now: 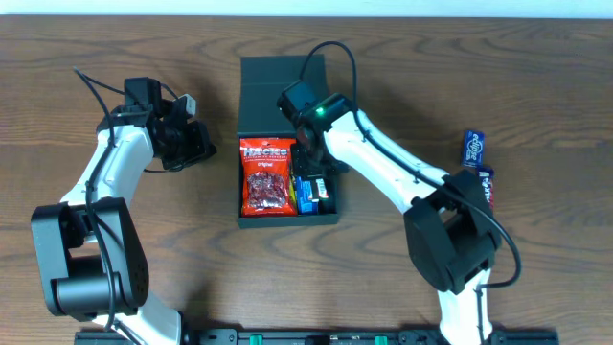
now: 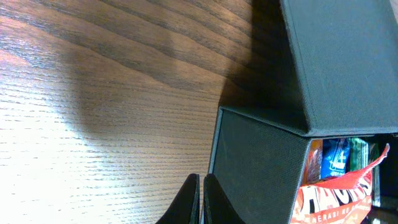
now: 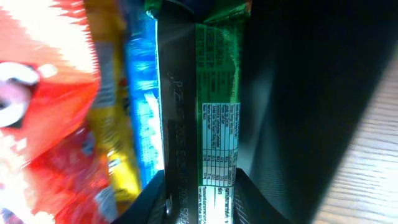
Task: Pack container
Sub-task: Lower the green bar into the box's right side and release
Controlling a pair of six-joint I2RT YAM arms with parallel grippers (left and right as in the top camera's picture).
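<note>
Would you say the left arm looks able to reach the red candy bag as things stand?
Probably yes: the red candy bag lies uncovered at the left of the open container, near the left gripper; the right gripper occupies the other side.

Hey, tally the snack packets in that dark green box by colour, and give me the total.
Red bag: 1
Yellow packet: 1
Blue packet: 1
Green bar, gripped by the right gripper: 1
Total in the container: 4
</note>
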